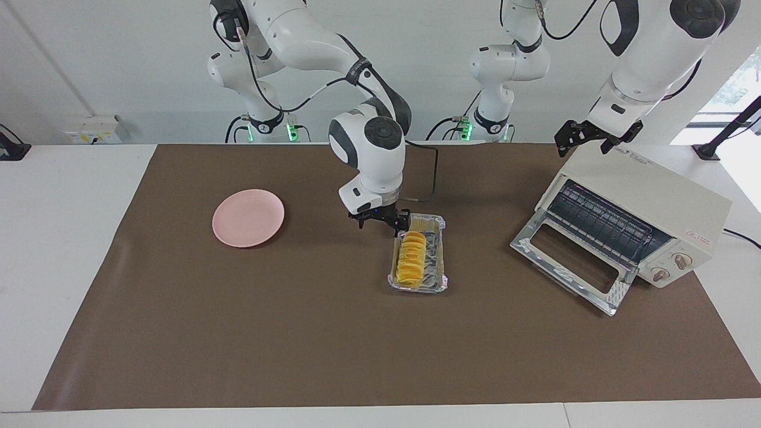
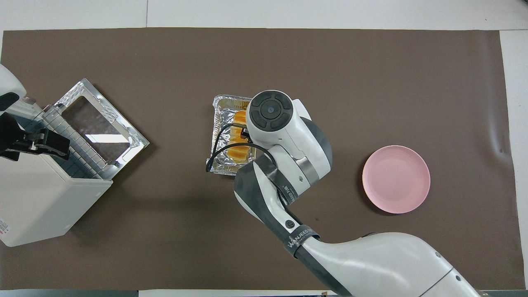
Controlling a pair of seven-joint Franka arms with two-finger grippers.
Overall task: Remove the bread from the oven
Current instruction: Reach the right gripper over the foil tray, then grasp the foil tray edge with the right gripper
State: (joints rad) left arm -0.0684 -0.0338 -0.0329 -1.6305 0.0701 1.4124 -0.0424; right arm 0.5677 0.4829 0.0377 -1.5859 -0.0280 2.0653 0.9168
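**Bread in foil tray mid-table, oven door down**

Facing view, read across from the right arm's end.

- Pink plate (image 1: 248, 217) lies on the brown mat (image 1: 297, 333) toward the right arm's end, well apart from the rest.
- Right gripper (image 1: 383, 221) is low at the end of the foil tray (image 1: 442, 255) nearer the robots, just beside the bread (image 1: 411, 259). Its fingers are apart; whether they touch anything cannot be told.
- The bread lies lengthwise in the foil tray, mid-table, on the mat. In the overhead view the right arm's wrist covers only a little of it (image 2: 238, 136).
- The oven (image 1: 648, 196) stands toward the left arm's end, set at an angle; door (image 1: 572, 261) dropped flat, wire rack (image 1: 600, 221) showing inside.
- Left gripper (image 1: 585, 138) hangs over the oven's top edge nearer the robots; its fingers are apart.
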